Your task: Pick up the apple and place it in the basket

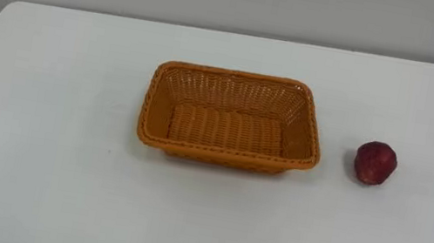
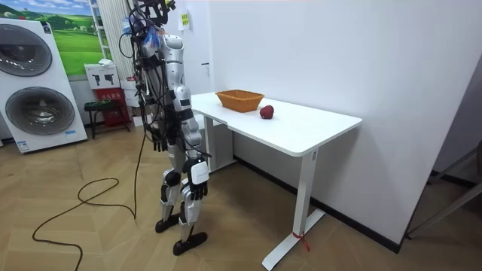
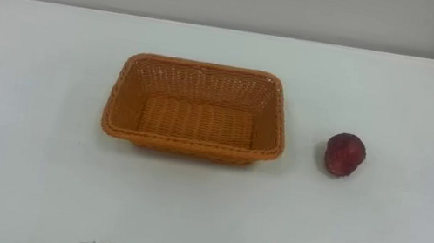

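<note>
**Apple on the counter, outside the basket**

In the room view the robot stands at the white counter [image 1: 35, 153], its hands [image 2: 158, 140] hanging low (fingers too small to tell whether apart or curled). Mid-frame sits the orange woven basket [image 1: 227, 154]. The dark red apple [image 1: 375, 163] lies right of centre, near the basket but apart from it.

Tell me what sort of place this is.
Probably a home-style laundry or utility room, perhaps a test setup: stacked front-loading laundry machines stand on a wood-patterned floor, and a white table carries a woven basket and an apple.
</note>
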Controlling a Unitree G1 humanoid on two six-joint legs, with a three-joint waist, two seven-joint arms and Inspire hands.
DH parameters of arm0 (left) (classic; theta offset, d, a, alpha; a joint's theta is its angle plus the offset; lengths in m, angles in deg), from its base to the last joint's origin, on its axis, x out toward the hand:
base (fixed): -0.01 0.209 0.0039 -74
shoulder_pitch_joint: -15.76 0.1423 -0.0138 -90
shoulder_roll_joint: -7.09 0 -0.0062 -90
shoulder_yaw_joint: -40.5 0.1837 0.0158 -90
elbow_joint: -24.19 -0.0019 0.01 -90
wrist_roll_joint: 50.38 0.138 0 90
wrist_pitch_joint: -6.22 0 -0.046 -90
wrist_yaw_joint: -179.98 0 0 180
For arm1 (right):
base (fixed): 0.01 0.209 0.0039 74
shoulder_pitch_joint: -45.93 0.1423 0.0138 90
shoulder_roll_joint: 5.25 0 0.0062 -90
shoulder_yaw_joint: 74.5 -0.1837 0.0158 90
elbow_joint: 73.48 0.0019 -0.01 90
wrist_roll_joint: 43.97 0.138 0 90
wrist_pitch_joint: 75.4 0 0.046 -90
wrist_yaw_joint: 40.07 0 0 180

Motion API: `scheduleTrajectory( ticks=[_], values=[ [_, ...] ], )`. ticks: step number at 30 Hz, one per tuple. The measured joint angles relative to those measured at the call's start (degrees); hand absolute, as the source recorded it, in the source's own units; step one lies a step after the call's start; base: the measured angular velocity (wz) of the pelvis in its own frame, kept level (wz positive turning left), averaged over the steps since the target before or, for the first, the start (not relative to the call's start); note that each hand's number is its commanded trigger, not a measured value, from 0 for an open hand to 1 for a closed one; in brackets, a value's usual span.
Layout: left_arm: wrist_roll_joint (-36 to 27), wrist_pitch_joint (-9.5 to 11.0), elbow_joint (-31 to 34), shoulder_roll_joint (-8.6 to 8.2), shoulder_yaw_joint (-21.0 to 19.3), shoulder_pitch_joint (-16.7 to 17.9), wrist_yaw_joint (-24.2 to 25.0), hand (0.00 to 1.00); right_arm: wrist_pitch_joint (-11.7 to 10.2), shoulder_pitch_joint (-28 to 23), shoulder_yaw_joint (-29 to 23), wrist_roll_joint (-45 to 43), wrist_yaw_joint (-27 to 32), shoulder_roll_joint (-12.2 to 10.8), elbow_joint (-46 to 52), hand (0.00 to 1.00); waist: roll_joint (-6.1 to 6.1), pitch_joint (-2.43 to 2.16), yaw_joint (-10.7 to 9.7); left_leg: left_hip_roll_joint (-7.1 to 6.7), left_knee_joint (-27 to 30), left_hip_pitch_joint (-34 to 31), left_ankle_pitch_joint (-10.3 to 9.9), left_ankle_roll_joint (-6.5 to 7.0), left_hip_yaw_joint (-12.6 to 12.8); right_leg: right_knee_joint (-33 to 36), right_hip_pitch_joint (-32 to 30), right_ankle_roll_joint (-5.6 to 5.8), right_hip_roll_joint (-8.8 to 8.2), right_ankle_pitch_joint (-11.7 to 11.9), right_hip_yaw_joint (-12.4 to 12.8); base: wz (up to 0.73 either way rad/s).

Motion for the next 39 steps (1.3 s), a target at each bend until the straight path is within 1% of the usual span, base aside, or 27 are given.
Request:
scheduleTrajectory(
  ticks=[7,10,13,14,15,16,17,18,19,21,22,23,24,25,26,27,28,29,30,31,32,33,34,35,36,37,39],
  values=[
    [-0.1,0.0,0.0,-0.02,0.0,0.0,0.0,0.0,0.0,0.0,0.0,0.8,0.0,0.0,0.1,0.0,-0.09,-0.02,0.1,0.0,0.0,0.0,0.0,0.0,0.0,-0.1,0.0,0.0,0.02,0.0,0.0,0.0],
    [-0.9,0.0,0.1,-0.12,-0.1,-0.1,-0.4,0.0,0.0,0.0,-0.4,4.0,0.9,-0.1,0.1,0.0,-0.27,-0.05,0.0,0.02,0.1,0.1,0.0,0.0,0.0,0.0,0.0,0.0,0.05,0.0,0.1,0.0],
    [-0.7,0.0,0.0,-0.18,-0.2,-0.4,-0.6,0.0,-0.1,0.0,-4.5,9.5,3.5,-0.1,0.1,0.0,-0.26,0.0,-0.1,0.03,0.0,0.1,0.0,0.0,0.1,0.0,0.0,0.0,0.07,0.0,0.2,0.0],
    [-1.1,0.2,-0.3,-0.18,-0.2,-0.4,-1.1,0.0,-0.3,0.0,-6.2,13.8,5.1,-0.1,0.2,0.0,-0.22,0.01,-0.1,0.05,0.0,0.3,0.0,0.0,0.3,0.0,0.1,0.0,0.09,0.0,0.3,-0.03],
    [-1.2,0.4,-0.7,-0.18,-0.2,-0.5,-1.5,0.0,-0.6,-0.1,-7.7,19.7,6.9,-0.1,0.2,0.0,-0.2,0.15,-0.2,0.06,-0.1,0.6,0.0,0.0,0.3,0.0,0.4,0.0,0.12,0.0,0.4,-0.03],
    [-1.2,0.4,-0.7,-0.19,-0.2,-0.4,-1.8,0.0,-0.7,-0.1,-8.5,22.7,7.8,-0.1,0.2,0.0,-0.16,0.24,-0.4,0.1,-0.2,0.8,0.0,0.0,0.4,0.0,0.6,0.0,0.15,0.0,0.6,-0.04],
    [-1.4,0.5,-0.7,-0.2,-0.4,-0.4,-2.2,0.0,-1.0,0.0,-10.5,29.1,9.3,-0.1,0.3,0.0,-0.12,0.26,-0.5,0.16,-0.3,1.1,0.0,0.0,0.8,-0.5,0.7,0.0,0.2,0.0,0.7,0.0],
    [-1.9,0.8,-0.5,-0.33,-1.7,0.0,-2.3,0.0,-1.3,-0.1,-14.0,36.8,10.4,-0.1,0.8,0.0,-0.05,0.25,-1.2,0.2,-0.3,1.0,0.0,-0.01,0.8,-0.9,0.9,0.02,0.27,0.1,0.6,0.0],
    [-2.2,1.0,-0.5,-0.37,-2.5,0.3,-2.3,0.0,-1.4,-0.2,-15.5,40.7,10.9,-0.1,1.4,0.0,0.01,0.29,-1.5,0.21,-0.4,1.0,0.0,-0.01,0.8,-0.9,0.8,0.02,0.29,0.1,0.8,0.0],
    [-2.2,1.3,0.0,-0.42,-6.0,1.4,-2.4,0.0,-1.9,0.1,-23.4,53.4,13.5,-0.1,3.9,0.0,-0.02,0.28,-3.0,0.21,-0.7,1.2,0.0,-0.01,1.0,-0.7,0.7,0.01,0.34,0.1,1.1,-0.06],
    [-2.2,1.5,0.2,-0.42,-7.1,1.6,-2.5,0.0,-2.2,0.1,-25.2,56.2,14.3,-0.1,4.7,0.0,-0.02,0.28,-3.3,0.21,-0.8,1.3,0.0,-0.01,1.0,-0.7,0.7,0.01,0.36,0.1,1.3,-0.11],
    [-2.2,1.9,0.4,-0.39,-8.9,1.9,-2.8,0.0,-3.2,0.2,-27.6,61.3,15.8,0.2,5.7,0.0,-0.03,0.28,-3.6,0.18,-0.8,1.4,0.0,-0.01,1.3,-0.7,0.6,0.02,0.37,0.1,1.5,-0.13],
    [-2.3,2.2,1.2,-0.31,-9.7,2.3,-3.4,0.0,-4.3,0.3,-29.4,65.7,17.4,0.3,7.3,0.0,-0.02,0.28,-3.8,0.15,-0.8,1.4,0.0,-0.01,1.6,-0.7,0.5,0.06,0.35,0.1,1.5,-0.13],
    [-2.4,2.6,1.7,-0.25,-10.0,2.5,-3.6,0.0,-5.0,0.3,-30.0,67.7,18.2,0.4,7.9,0.0,-0.06,0.26,-3.9,0.15,-0.9,1.4,0.0,-0.01,1.8,-0.7,0.5,0.07,0.32,0.1,1.5,-0.07],
    [-3.2,3.4,2.3,-0.01,-10.7,2.9,-3.7,0.0,-5.6,0.5,-32.1,70.7,19.7,0.4,9.4,0.0,-0.21,0.22,-4.7,0.1,-0.9,1.4,0.0,0.0,1.9,-0.7,0.5,0.09,0.25,0.1,1.5,-0.04],
    [-3.3,4.3,2.3,0.14,-11.7,2.9,-3.8,0.0,-6.0,0.6,-34.7,73.2,21.7,0.5,11.4,0.0,-0.27,0.18,-4.8,0.05,-0.9,1.4,0.0,0.0,2.0,-0.8,0.5,0.11,0.22,0.1,1.5,-0.04],
    [-3.2,4.6,2.3,0.28,-11.8,2.9,-3.8,0.0,-6.4,0.7,-36.0,73.9,22.7,0.5,12.5,0.0,-0.3,0.16,-4.8,0.04,-0.8,1.4,0.0,0.0,2.2,-0.7,0.4,0.14,0.22,0.1,1.7,-0.07],
    [-3.2,5.1,2.3,0.51,-12.0,3.0,-3.8,0.0,-7.3,1.0,-38.1,74.6,25.0,0.6,15.1,0.0,-0.52,0.01,-4.9,0.01,-0.8,1.3,0.0,0.0,2.5,-0.5,0.3,0.23,0.21,0.2,1.8,-0.1],
    [-3.2,5.2,2.3,0.58,-12.1,3.0,-4.2,0.0,-8.4,1.5,-39.7,75.6,27.2,1.3,16.6,0.0,-0.5,0.0,-4.9,-0.04,-0.8,1.3,0.0,0.0,2.5,-0.3,0.2,0.23,0.19,0.2,1.9,-0.08],
    [-3.2,5.3,2.3,0.61,-12.1,3.1,-4.5,0.0,-8.9,1.9,-40.7,75.7,28.2,1.6,17.2,0.0,-0.5,0.0,-5.0,-0.06,-0.7,1.3,0.0,0.0,2.5,-0.1,0.1,0.24,0.18,0.2,2.0,-0.04],
    [-3.2,5.5,2.3,0.78,-12.1,3.3,-4.7,0.0,-10.1,2.5,-41.8,75.7,30.2,2.0,18.9,0.0,-0.57,-0.01,-5.2,-0.05,-0.8,1.2,0.0,0.0,2.4,0.2,-0.1,0.24,0.19,0.2,1.9,0.0],
    [-3.1,5.7,2.3,0.95,-12.1,3.3,-4.8,0.0,-11.2,2.6,-41.9,75.4,32.2,2.1,21.1,0.0,-0.76,-0.07,-5.1,-0.02,-0.7,1.1,0.0,0.0,2.4,0.1,-0.1,0.24,0.21,0.2,1.9,0.0],
    [-3.2,5.9,2.3,0.99,-12.1,3.4,-4.9,0.0,-11.7,2.6,-41.9,75.3,33.2,2.1,22.2,0.0,-0.81,-0.04,-5.1,-0.01,-0.7,1.0,0.0,0.0,2.5,0.1,-0.2,0.23,0.22,0.2,1.8,0.0],
    [-3.2,6.3,2.3,0.97,-12.0,3.7,-4.9,0.0,-12.1,2.3,-41.9,75.2,35.4,2.1,25.1,0.0,-0.94,-0.05,-5.0,-0.01,-0.7,1.0,0.0,0.0,2.5,0.1,-0.3,0.23,0.21,0.2,1.8,0.0],
    [-3.2,6.4,2.3,0.85,-11.9,4.1,-4.9,0.0,-12.3,2.2,-42.0,74.0,38.5,2.0,28.7,0.0,-0.92,-0.04,-5.0,-0.02,-0.8,0.9,0.0,0.0,2.5,0.1,-0.4,0.23,0.2,0.2,1.8,0.0],
    [-3.2,6.4,2.3,0.85,-11.9,4.3,-4.9,0.0,-12.6,2.2,-42.1,73.5,40.1,1.9,30.9,0.0,-0.9,-0.04,-5.0,-0.02,-0.8,0.8,0.0,0.0,2.4,0.1,-0.4,0.23,0.18,0.2,1.8,0.0],
    [-3.1,6.6,2.3,1.12,-11.9,4.3,-4.9,0.0,-15.1,2.4,-42.5,71.1,45.3,2.1,37.7,0.0,-0.98,-0.15,-4.9,-0.03,-0.6,0.1,0.0,0.01,2.3,0.2,-1.1,0.24,0.18,0.2,1.7,0.05]
  ],
)
